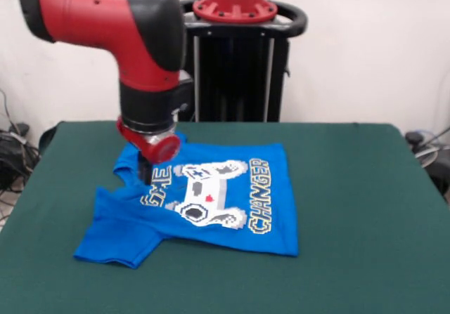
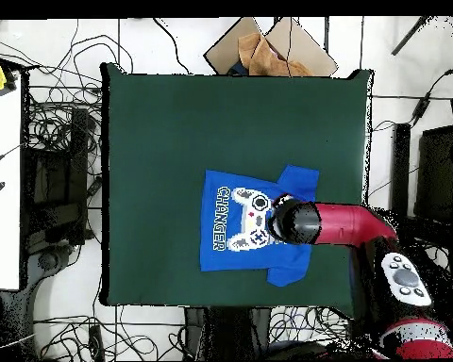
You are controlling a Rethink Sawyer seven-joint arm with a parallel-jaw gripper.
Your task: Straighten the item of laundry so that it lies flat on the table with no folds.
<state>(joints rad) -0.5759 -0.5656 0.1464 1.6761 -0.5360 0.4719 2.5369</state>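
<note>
Shirt (image 1: 211, 201) (image 2: 244, 226) is closest to the front camera: blue tee, print side up w/ white controller + "GAME CHANGER", spread on the green table (image 1: 365, 208) (image 2: 155, 123). Gripper (image 1: 145, 171) is down at its collar end, dark tip on the fabric; can't tell if it's apart or together. One sleeve sticks out below-left of gripper in front view. Pedestal (image 1: 235, 61) stands behind the arm.

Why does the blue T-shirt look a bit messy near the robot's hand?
The blue T-shirt is mostly flat on the green table, but the collar end under the robot's hand is bunched up, and the sleeve at the near corner lies crooked with a fold. Nothing looks torn or spilled.
</note>
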